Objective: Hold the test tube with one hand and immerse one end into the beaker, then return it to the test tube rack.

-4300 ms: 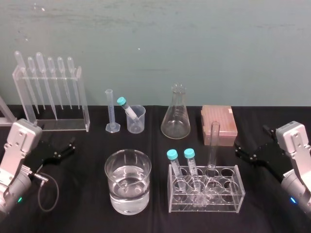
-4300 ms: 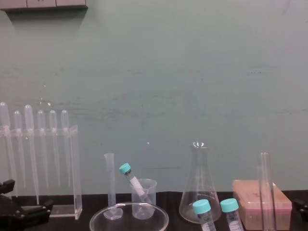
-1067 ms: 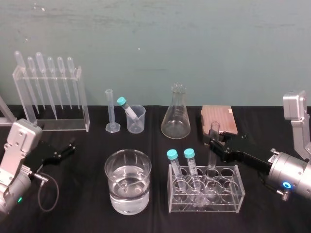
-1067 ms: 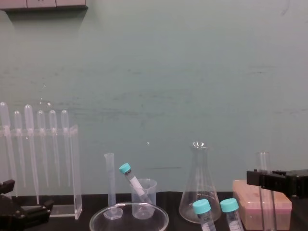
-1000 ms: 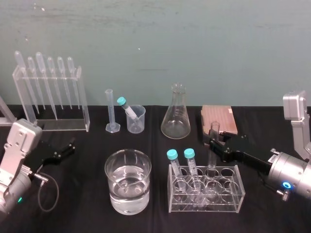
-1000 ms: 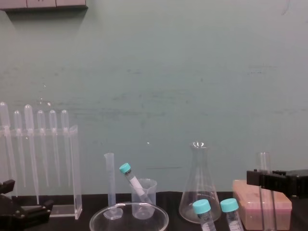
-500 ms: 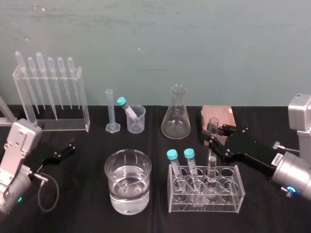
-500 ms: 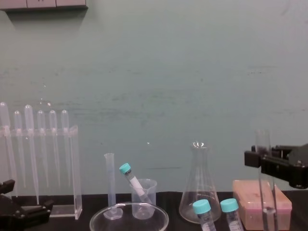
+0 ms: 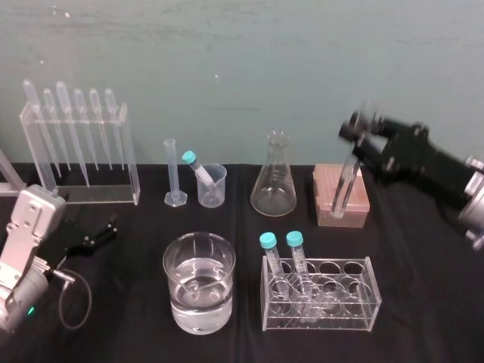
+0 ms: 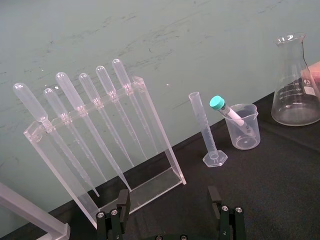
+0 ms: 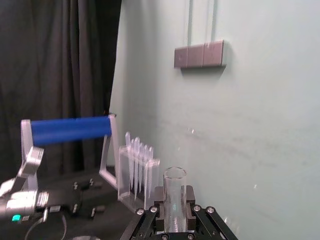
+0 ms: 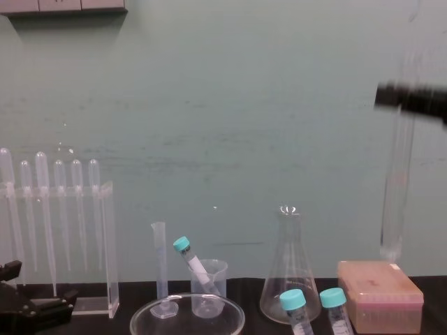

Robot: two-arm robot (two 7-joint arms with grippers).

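One test tube [image 9: 345,185] clamped in right end effector [image 9: 359,136]; rim in wrist view; left end effector [image 10: 169,201] spread

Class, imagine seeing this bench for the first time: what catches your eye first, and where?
The right tool holds the tall uncapped test tube in the air over the pink box at back right, clear of the test tube rack. Front centre stands the wide beaker of clear liquid; the left tool rests open at far left.
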